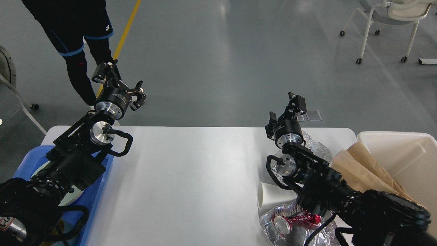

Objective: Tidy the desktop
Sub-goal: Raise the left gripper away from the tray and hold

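Tray (99,191) at the desktop's (191,177) left edge, paper cup (269,198) and foil (293,225) right, bin (409,150) beyond.

The left arm comes in from the lower left and stretches diagonally up and forward, its silver wrist joints showing, and ends in the left gripper (119,80), raised with its two fingers spread apart and nothing between them. The right arm enters from the lower right and bends up toward the middle, ending in the right gripper (285,109), pointed up and away, fingers likewise parted and empty
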{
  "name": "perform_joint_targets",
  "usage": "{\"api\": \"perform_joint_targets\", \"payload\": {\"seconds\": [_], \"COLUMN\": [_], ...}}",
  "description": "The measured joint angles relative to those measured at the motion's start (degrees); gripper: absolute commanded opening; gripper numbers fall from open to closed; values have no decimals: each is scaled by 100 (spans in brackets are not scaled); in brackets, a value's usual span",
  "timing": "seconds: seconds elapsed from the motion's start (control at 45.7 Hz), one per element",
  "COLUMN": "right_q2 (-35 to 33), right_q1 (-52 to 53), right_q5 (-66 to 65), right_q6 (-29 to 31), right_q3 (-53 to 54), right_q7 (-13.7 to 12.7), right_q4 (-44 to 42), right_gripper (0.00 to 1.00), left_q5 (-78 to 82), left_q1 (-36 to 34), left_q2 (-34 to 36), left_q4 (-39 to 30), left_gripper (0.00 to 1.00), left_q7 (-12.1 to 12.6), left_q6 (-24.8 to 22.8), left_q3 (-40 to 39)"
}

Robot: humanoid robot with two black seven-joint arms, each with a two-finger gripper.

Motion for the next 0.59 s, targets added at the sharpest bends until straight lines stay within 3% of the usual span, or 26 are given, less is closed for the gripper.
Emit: {"api": "perform_joint_targets", "payload": {"seconds": [0.153,0.416,0.591], "right_q2": [0,0,0], "right_q1": [2,7,6], "right_q5": [0,0,0], "right_q6": [0,0,0], "right_q3": [0,0,0], "right_q7": [0,-3,-3], "right_q4": [0,0,0], "right_gripper": [100,100,100], "left_q5": [-160,-157,-188], "left_q1": [122,496,752], "left_q2": [-106,-88,-38], "left_q4": [407,484,480], "left_gripper": [97,97,98], "left_q7": [-25,-36,-36], "left_q6": [-369,-674,-1282], "left_q3": [-99,-81,-126]}}
